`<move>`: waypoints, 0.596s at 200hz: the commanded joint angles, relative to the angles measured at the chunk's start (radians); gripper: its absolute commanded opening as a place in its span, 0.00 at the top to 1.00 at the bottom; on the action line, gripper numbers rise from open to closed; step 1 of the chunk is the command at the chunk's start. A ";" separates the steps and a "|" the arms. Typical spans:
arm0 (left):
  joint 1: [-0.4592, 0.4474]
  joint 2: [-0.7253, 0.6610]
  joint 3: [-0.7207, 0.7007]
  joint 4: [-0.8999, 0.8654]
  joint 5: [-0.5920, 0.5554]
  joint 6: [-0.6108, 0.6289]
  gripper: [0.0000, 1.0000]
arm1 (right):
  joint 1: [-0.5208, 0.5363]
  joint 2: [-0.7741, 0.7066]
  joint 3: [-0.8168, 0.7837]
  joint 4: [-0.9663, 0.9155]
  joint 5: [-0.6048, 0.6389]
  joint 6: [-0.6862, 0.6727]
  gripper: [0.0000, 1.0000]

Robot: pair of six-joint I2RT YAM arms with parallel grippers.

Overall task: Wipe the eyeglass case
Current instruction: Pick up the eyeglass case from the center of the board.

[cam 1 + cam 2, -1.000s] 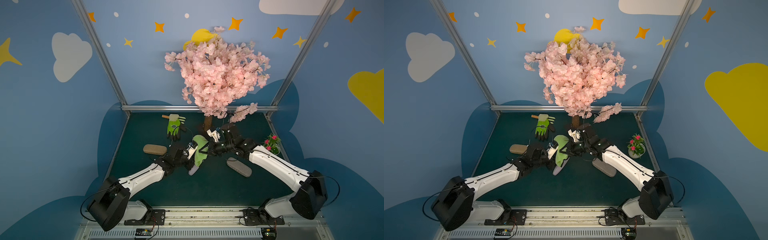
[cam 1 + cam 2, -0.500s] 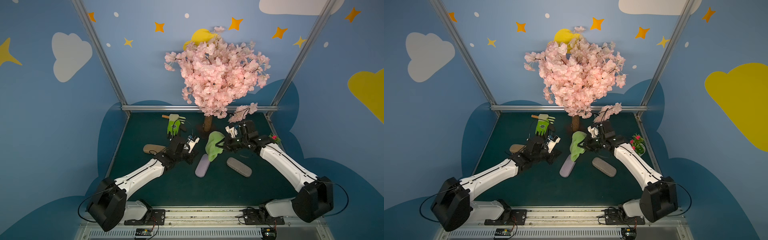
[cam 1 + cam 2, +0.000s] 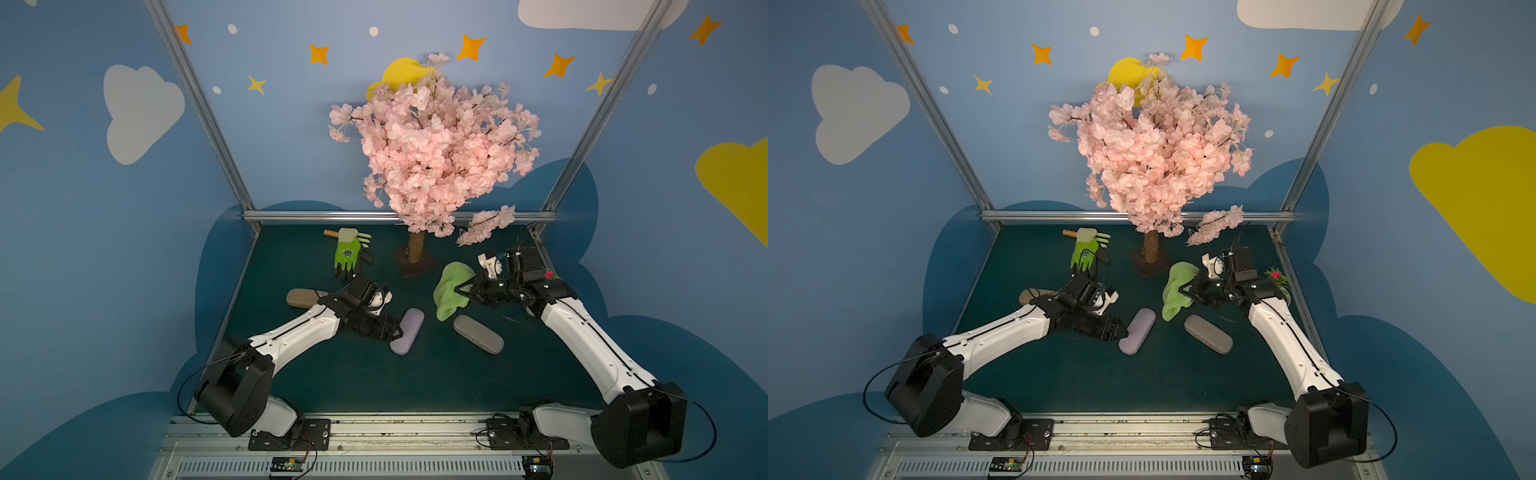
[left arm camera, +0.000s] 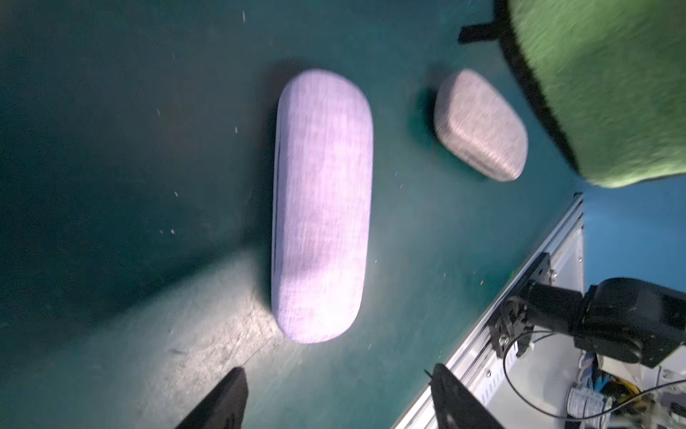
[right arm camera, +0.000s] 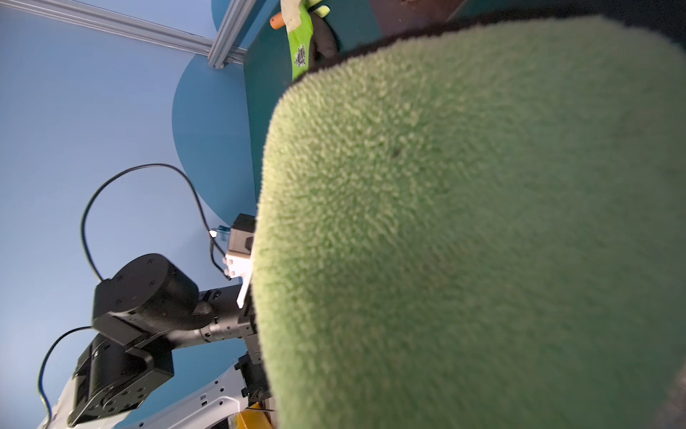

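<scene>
A lilac eyeglass case (image 3: 408, 336) (image 3: 1137, 331) (image 4: 321, 204) lies flat on the green mat near the middle. My left gripper (image 3: 395, 332) (image 3: 1121, 329) (image 4: 337, 405) is low at the case's left side. It is open, and the case lies just ahead of its fingers, not between them. My right gripper (image 3: 462, 291) (image 3: 1192, 293) is shut on a green fluffy cloth (image 3: 449, 289) (image 3: 1174, 291) (image 5: 464, 241). The cloth hangs above the mat, to the right of the case and off it. In the right wrist view the cloth hides the jaws.
A grey case (image 3: 478, 334) (image 4: 480, 126) lies right of the lilac one, and a tan case (image 3: 301, 297) lies at the left. A green work glove (image 3: 348, 253) and the blossom tree's trunk (image 3: 415, 247) stand at the back. A small potted flower (image 3: 1277, 279) is by the right edge.
The lilac case was held up between both arms under the cloth and now lies on the mat. The right arm drew the cloth off to the right. The left gripper has opened beside the case.
</scene>
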 commanded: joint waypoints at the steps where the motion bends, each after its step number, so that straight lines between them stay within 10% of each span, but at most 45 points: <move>1: -0.007 0.051 0.027 -0.062 0.062 -0.040 0.18 | 0.023 -0.001 -0.024 0.067 -0.031 0.034 1.00; 119: -0.144 0.321 0.266 -0.225 -0.305 0.138 0.17 | 0.039 0.003 -0.055 0.086 -0.041 0.041 1.00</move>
